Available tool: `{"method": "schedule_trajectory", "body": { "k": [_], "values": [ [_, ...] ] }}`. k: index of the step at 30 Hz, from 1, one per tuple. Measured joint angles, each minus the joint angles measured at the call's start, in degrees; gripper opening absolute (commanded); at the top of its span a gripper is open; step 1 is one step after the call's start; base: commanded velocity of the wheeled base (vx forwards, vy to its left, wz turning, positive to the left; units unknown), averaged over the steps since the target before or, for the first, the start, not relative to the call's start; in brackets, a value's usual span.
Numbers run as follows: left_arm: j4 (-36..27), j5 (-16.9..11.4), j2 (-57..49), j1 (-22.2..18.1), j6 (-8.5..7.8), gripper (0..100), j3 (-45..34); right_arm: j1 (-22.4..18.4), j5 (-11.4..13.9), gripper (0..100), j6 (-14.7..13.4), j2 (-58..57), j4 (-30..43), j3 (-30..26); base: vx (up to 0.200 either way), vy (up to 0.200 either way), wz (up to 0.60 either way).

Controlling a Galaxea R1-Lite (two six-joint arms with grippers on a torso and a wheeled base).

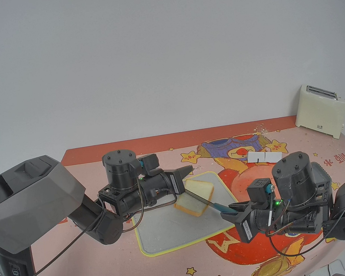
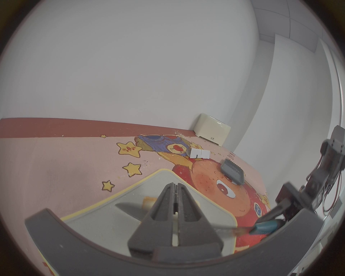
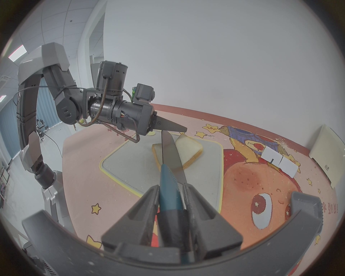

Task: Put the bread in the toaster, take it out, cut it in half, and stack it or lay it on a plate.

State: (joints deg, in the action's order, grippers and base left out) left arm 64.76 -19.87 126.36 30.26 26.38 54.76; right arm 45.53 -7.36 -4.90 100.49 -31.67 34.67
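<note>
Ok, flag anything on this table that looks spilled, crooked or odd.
Crumbs lie scattered on the table at its far edge, left of the toaster. Otherwise nothing odd: the bread lies on the cutting board, knife across it.

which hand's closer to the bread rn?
Left. Left hand is shut, its tip right by the far edge of the bread over the cutting board. Right hand is farther back at the board's edge, holding the knife, whose blade lies across the bread.
</note>
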Motion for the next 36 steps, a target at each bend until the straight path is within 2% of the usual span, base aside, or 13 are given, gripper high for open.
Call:
{"method": "schedule_trajectory", "body": {
  "k": [4, 6, 17, 22, 26, 30, 34, 36],
  "values": [
    [1.0, -0.2, -3.1, 0.1, 2.82, 0, 0.6, -0.4, 0.0, 0, 0.0, 0.0, 0.0, 0.0, 0.0, 0.0, 0.0],
    [1.1, -0.2, -4.6, 0.2, 3.67, 0, 0.7, -0.7, 0.1, 0, -0.3, 0.0, 0.1, 0.1, 0.0, 0.0, 0.0],
    [0.8, -0.2, -7.7, 0.1, 4.02, 0, -0.8, -2.4, 2.0, 0, -3.7, 0.4, 0.2, 0.8, 0.0, 0.0, 0.0],
    [-1.6, -0.1, -8.0, 0.1, 3.96, 0, -1.0, -2.5, 4.6, 0, -6.7, 0.3, 0.2, 1.2, 0.0, 0.0, 0.0],
    [-3.1, -0.1, -7.7, 0.1, 3.75, 0, -0.8, -2.9, 7.0, 0, -7.6, 0.4, 0.3, 1.5, 0.0, 0.0, 0.0],
    [-3.4, -0.1, -6.3, 0.0, 3.32, 0, -0.6, -3.2, 8.1, 0, -8.4, 0.4, 0.3, 1.5, 0.0, 0.0, 0.0],
    [-3.3, -0.1, -4.0, 0.0, 0.11, 0, -0.4, -3.4, 8.4, 0, -9.1, 0.5, 0.3, 1.7, 0.0, 0.0, 0.0],
    [-3.2, -0.1, -3.4, 0.0, -0.27, 0, -0.8, -3.4, 8.5, 0, -9.1, 0.5, 0.3, 1.8, 0.0, 0.0, 0.0]
  ]
}}
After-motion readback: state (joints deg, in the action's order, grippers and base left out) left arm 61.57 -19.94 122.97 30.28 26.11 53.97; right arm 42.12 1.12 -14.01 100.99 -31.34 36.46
